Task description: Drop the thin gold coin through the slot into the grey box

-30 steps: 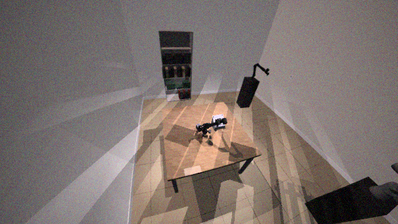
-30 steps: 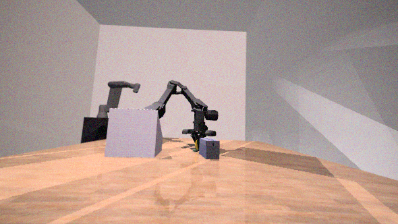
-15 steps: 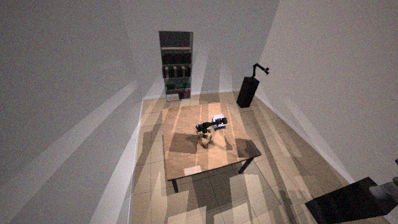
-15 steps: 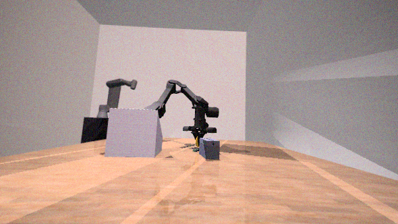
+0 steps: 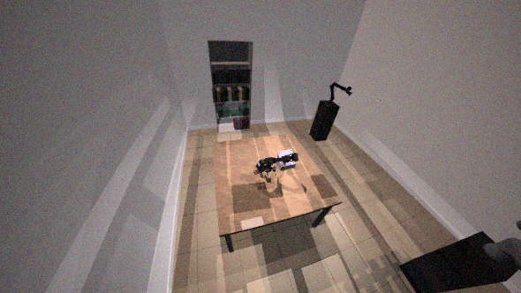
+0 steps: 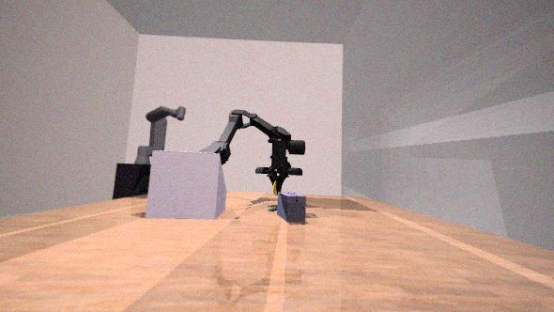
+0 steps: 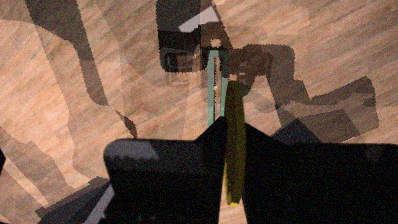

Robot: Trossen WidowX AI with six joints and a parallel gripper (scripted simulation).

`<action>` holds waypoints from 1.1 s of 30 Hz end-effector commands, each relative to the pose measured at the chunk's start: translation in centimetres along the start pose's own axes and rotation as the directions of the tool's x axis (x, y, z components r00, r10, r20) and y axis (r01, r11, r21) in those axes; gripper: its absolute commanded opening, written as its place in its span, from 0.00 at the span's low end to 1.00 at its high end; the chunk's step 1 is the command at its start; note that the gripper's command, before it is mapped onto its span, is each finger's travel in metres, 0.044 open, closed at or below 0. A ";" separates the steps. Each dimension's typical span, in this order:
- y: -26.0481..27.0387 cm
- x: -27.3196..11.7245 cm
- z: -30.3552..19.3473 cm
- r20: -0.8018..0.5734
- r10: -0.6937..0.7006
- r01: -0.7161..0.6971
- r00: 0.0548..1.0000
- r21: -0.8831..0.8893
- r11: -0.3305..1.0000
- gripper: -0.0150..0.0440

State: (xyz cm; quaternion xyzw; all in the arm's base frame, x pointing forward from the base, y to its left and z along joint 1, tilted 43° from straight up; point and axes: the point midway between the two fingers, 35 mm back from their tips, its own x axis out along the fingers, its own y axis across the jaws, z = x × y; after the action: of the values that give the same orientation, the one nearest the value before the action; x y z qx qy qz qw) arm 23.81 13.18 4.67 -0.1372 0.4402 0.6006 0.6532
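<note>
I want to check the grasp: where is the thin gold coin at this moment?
In the wrist view the thin gold coin stands edge-on, pinched in the gripper, with the dark-green holder just beyond on the wooden table.

From my station I see a tall bookshelf (image 5: 230, 84) against the far wall and a black pedestal (image 5: 324, 120) standing by the right wall. A large pale block (image 6: 184, 184) sits on the wooden desk (image 6: 376, 263).
</note>
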 end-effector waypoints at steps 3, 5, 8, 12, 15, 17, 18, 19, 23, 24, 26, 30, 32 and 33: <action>0.1 -1.5 0.0 0.000 -0.002 0.002 1.000 -0.007 1.000 0.25; 0.1 -2.0 0.0 0.000 -0.002 0.002 1.000 -0.007 1.000 0.25; 0.2 -2.8 0.0 0.001 -0.001 0.001 1.000 -0.007 1.000 0.25; 0.4 -3.8 0.0 0.003 0.000 0.000 1.000 -0.007 1.000 0.25; 0.5 -4.2 0.0 0.004 0.000 0.000 1.000 -0.007 1.000 0.25; 0.5 -4.2 0.0 0.004 0.000 0.000 1.000 -0.030 1.000 0.25; 0.5 -4.2 0.0 0.004 0.000 0.000 1.000 -0.059 0.998 0.25; 0.5 -4.2 -0.1 0.004 0.000 0.000 1.000 -0.093 0.996 0.25; 0.7 -4.2 -0.2 0.004 0.001 0.000 1.000 -0.229 0.974 0.25; 0.7 -4.2 -0.2 0.003 0.001 0.000 1.000 -0.262 0.965 0.25; 0.8 -4.2 -0.3 0.003 0.001 0.001 1.000 -0.328 0.945 0.25; 0.9 -4.2 -0.4 0.003 0.001 0.001 1.000 -0.454 0.891 0.25; 1.0 -4.2 -0.4 0.003 0.001 0.001 1.000 -0.514 0.858 0.25; 1.1 -4.2 -0.4 0.003 0.001 0.001 1.000 -0.543 0.840 0.25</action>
State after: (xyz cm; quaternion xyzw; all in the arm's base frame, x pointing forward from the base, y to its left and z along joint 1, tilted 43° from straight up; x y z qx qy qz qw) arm 23.39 10.41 7.94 -0.2863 0.2828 0.6874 0.6046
